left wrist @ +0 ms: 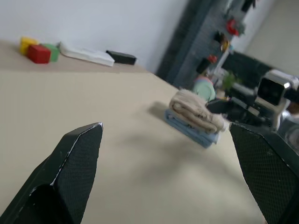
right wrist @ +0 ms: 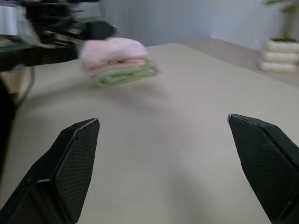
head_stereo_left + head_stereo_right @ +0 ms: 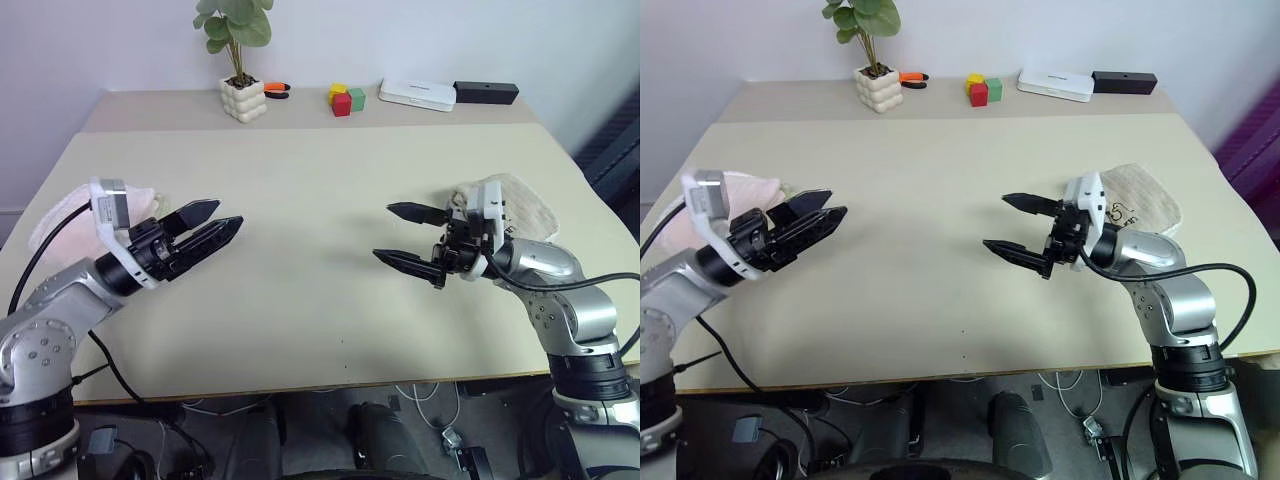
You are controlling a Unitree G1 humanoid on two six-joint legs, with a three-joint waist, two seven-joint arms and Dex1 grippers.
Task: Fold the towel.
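So both claws are empty and spread wide, hovering over the bare middle of the table (image 3: 330, 200). The left gripper (image 3: 207, 232) and right gripper (image 3: 408, 237) point inward at each other, both still on the move. The pink towel (image 2: 114, 52) sits folded on top of a green towel (image 2: 125, 74) at the table's left edge, just behind the left arm, so the folding looks done to me. A beige towel (image 1: 194, 109) rests on something blue, maybe another towel, on the right.
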